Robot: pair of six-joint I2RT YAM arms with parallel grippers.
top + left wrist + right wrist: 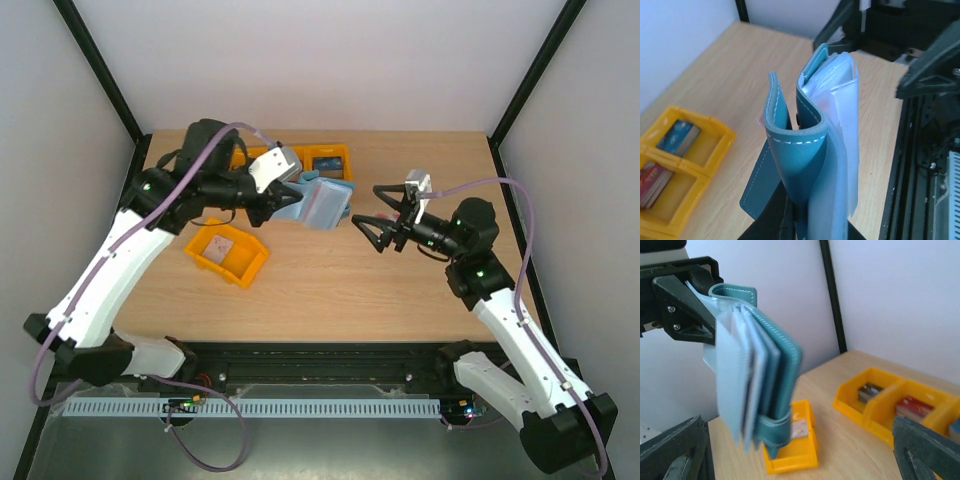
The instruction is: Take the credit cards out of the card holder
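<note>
My left gripper (pixel 285 195) is shut on the teal-blue card holder (pixel 322 203) and holds it above the table, fanned open. In the left wrist view the holder (pixel 802 150) stands up from my left gripper (pixel 795 222), with its pale pockets (pixel 845 125) spread; a reddish mark (pixel 826 103) shows inside them. My right gripper (pixel 385 232) is open and empty, just right of the holder. In the right wrist view the holder (pixel 767 375) hangs between and beyond my right gripper (pixel 797 440). A pale card (pixel 222 247) lies in a loose orange bin (pixel 245 268), also visible in the right wrist view (pixel 799 429).
A row of orange bins (pixel 335 152) holding small packs stands at the back, behind the holder; it also shows in the right wrist view (pixel 875 412) and the left wrist view (pixel 715 145). A small pinkish thing (pixel 364 217) lies on the table by my right gripper.
</note>
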